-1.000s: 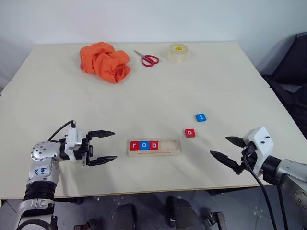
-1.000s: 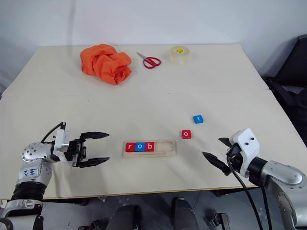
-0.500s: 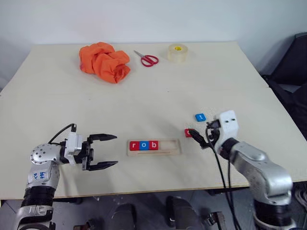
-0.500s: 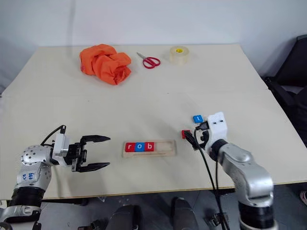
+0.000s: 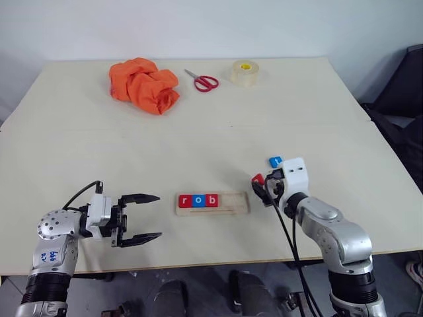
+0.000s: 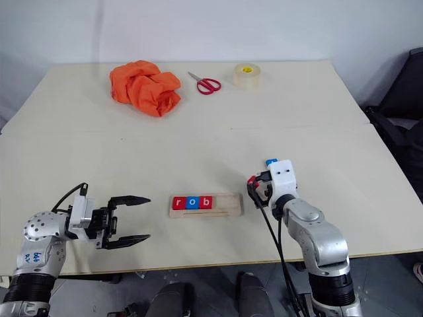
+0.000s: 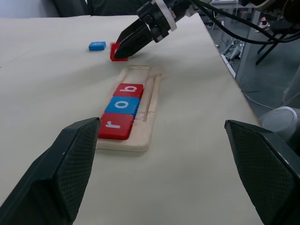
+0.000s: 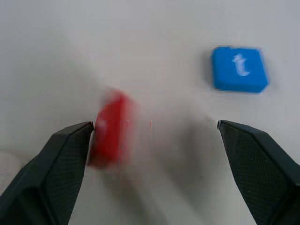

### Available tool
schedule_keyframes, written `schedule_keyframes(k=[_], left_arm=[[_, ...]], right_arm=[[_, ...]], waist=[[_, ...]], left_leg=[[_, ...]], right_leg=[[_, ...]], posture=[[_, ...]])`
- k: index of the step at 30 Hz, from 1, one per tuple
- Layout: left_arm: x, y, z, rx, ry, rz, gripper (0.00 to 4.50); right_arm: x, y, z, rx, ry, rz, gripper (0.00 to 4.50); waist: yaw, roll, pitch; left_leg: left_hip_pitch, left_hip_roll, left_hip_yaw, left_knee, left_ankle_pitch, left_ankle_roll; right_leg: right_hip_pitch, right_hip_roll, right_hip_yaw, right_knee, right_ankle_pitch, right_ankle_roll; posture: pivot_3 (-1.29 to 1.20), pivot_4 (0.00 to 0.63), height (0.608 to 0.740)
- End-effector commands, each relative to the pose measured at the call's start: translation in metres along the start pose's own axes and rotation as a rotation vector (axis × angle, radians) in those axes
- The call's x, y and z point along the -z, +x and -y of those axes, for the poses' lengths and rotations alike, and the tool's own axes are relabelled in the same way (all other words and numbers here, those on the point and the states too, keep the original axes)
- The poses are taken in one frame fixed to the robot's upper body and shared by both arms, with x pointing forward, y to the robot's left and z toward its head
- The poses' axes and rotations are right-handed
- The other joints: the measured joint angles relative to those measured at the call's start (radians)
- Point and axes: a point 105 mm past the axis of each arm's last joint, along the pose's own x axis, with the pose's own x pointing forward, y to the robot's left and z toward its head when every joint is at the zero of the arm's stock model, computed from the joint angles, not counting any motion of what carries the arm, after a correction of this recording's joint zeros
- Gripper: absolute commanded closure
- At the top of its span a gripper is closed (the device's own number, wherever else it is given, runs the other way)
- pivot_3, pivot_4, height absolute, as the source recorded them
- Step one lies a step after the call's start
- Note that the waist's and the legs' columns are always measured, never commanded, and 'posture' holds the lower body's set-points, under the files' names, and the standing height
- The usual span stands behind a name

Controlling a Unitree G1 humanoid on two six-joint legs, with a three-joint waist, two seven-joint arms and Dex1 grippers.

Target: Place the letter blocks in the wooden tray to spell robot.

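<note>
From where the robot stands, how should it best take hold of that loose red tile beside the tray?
Probably by two opposite side edges, coming from above. The red tile is thin and square with straight sides, but it looks tipped up against one finger of the open right gripper. Letting it settle flat first seems wise. The blue t tile lies apart, and the wooden tray stands clear, so neither crowds the fingers.

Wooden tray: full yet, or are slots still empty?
Partly filled. The wooden tray holds r, o, b at its left end; its right part is bare. The red block and the t block lie on the table.
</note>
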Motion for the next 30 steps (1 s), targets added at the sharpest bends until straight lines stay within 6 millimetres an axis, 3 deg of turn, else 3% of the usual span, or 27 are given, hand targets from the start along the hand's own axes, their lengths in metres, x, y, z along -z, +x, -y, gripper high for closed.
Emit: schedule_keyframes(k=[1, 10, 30], left_arm=[[-0.01, 0.0, -0.001, -0.014, 0.038, 0.028, 0.0], [-0.009, 0.003, -0.003, -0.023, 0.038, 0.036, 0.0], [-0.008, 0.005, -0.013, -0.03, 0.052, 0.037, 0.0]], right_arm=[[-0.005, -0.002, -0.005, -0.014, -0.03, 0.022, 0.06], [-0.009, -0.005, 0.015, 0.048, -0.007, 0.034, 0.06], [-0.025, -0.019, 0.033, 0.038, -0.062, 0.063, 0.06]], waist=[[0.0, 0.0, 0.0], [0.0, 0.0, 0.0], [0.001, 0.0, 0.0]], left_leg=[[0.0, 0.0, 0.0, 0.0, 0.0, 0.0], [0.0, 0.0, 0.0, 0.0, 0.0, 0.0], [0.0, 0.0, 0.0, 0.0, 0.0, 0.0]], right_leg=[[0.0, 0.0, 0.0, 0.0, 0.0, 0.0], [0.0, 0.0, 0.0, 0.0, 0.0, 0.0], [0.0, 0.0, 0.0, -0.001, 0.0, 0.0]], posture=[[0.0, 0.15, 0.74], [0.0, 0.15, 0.74], [0.0, 0.15, 0.74]])
